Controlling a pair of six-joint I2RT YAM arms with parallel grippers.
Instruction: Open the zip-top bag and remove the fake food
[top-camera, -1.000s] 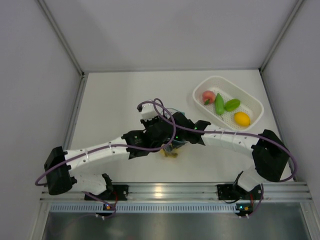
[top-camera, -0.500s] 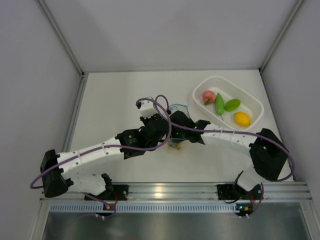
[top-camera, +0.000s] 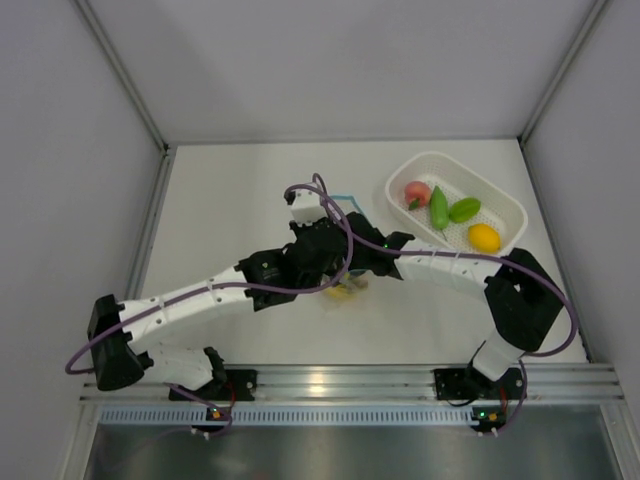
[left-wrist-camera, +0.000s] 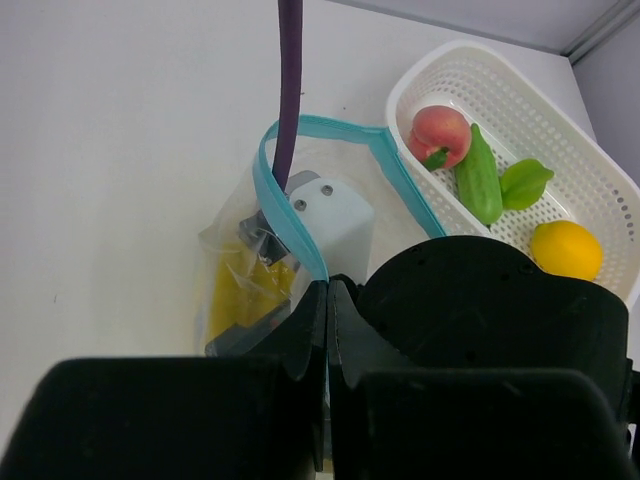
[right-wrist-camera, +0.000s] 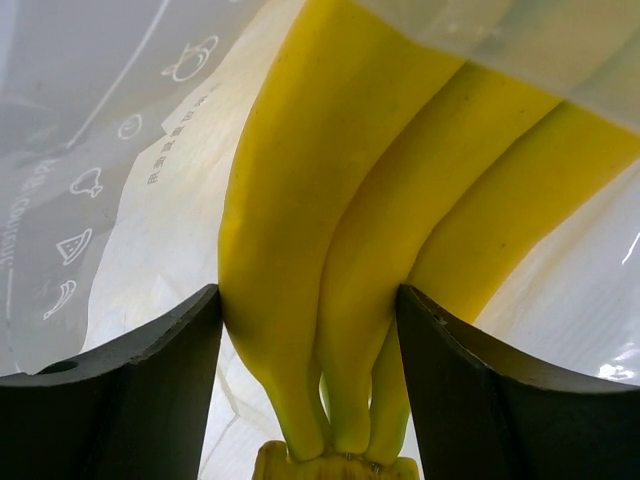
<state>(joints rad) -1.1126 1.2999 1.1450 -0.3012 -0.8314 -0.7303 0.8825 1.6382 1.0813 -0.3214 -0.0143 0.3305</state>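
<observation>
The zip-top bag (left-wrist-camera: 236, 262) stands open in the middle of the table, its blue zip strip (left-wrist-camera: 285, 215) forming a loop. My left gripper (left-wrist-camera: 328, 290) is shut on the near side of that strip. My right gripper (right-wrist-camera: 310, 385) reaches inside the bag, and its fingers (right-wrist-camera: 120, 390) press both sides of the yellow banana bunch (right-wrist-camera: 340, 230). The banana shows yellow through the plastic in the left wrist view (left-wrist-camera: 245, 295) and in the top view (top-camera: 345, 290). A pink peach (left-wrist-camera: 440, 130), green pieces (left-wrist-camera: 478, 185) and a yellow-orange fruit (left-wrist-camera: 565, 250) lie in the basket.
The white perforated basket (top-camera: 505, 200) stands at the right back of the table. A purple cable (left-wrist-camera: 289, 90) hangs in front of the bag. Both arms (top-camera: 200, 298) cross over the table's centre. Grey walls close in the left, right and back.
Both grippers and the bag have shifted a little away from the arm bases. The blue zip strip now shows farther back, beside the left wrist.
</observation>
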